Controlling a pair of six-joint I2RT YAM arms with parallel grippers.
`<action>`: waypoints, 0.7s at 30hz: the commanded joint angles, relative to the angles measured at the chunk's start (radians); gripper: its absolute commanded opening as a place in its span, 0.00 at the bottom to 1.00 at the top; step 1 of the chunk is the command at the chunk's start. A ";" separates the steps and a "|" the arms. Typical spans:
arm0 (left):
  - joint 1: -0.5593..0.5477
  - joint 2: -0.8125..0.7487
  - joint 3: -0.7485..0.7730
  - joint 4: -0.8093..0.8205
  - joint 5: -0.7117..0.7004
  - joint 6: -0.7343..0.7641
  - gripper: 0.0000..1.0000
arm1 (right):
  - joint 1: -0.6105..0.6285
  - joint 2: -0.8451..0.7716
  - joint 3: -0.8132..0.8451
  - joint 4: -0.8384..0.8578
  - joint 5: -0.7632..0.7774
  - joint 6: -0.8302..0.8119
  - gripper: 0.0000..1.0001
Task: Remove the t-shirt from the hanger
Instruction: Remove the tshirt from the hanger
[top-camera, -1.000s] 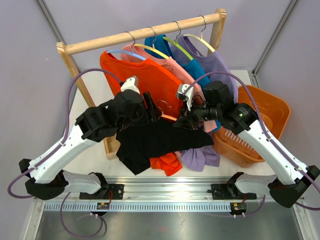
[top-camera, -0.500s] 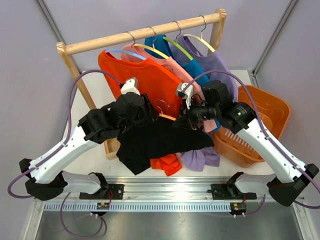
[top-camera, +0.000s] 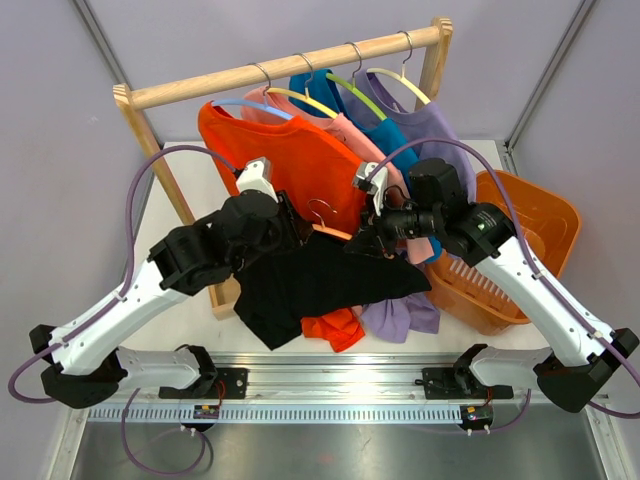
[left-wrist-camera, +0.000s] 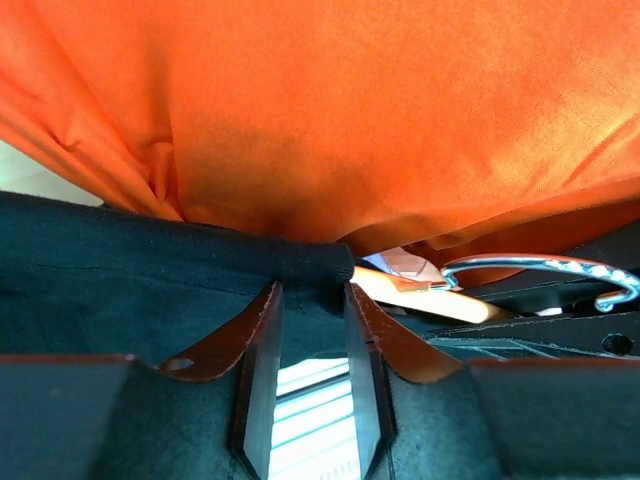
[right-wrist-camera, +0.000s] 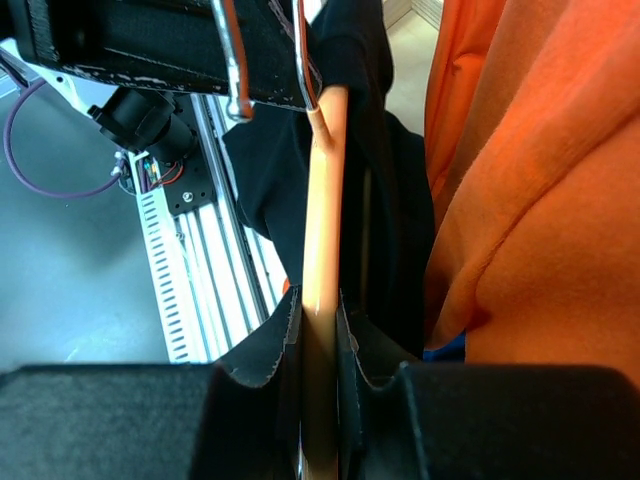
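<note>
A black t-shirt (top-camera: 320, 285) hangs on a pale wooden hanger (top-camera: 335, 232) with a metal hook (top-camera: 322, 208), held in the air in front of the rack. My right gripper (top-camera: 372, 238) is shut on the hanger's arm (right-wrist-camera: 322, 200), with the black shirt (right-wrist-camera: 385, 200) draped beside it. My left gripper (top-camera: 290, 215) is at the shirt's left shoulder. In the left wrist view its jaws (left-wrist-camera: 310, 290) stand apart, and the rolled black collar (left-wrist-camera: 310, 262) lies across their tips. The hanger (left-wrist-camera: 420, 297) and hook (left-wrist-camera: 545, 265) show just to the right.
A wooden rack (top-camera: 290, 65) behind carries an orange shirt (top-camera: 280, 150), close behind both grippers, and pink, blue and purple shirts. An orange basket (top-camera: 520, 240) stands at the right. Orange (top-camera: 335, 325) and purple (top-camera: 400, 315) clothes lie on the table below the black shirt.
My left gripper has shifted slightly left and back along the black shirt's shoulder. The right gripper still holds the hanger in about the same place.
</note>
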 joint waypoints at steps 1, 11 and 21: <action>0.002 0.003 -0.030 0.110 0.014 0.043 0.31 | 0.011 -0.016 0.077 0.092 -0.105 0.016 0.00; 0.002 -0.024 -0.095 0.325 0.172 0.127 0.16 | 0.012 -0.028 0.063 0.097 -0.125 0.014 0.00; 0.002 -0.077 -0.161 0.448 0.335 0.170 0.00 | 0.012 -0.026 0.062 0.097 -0.120 0.009 0.00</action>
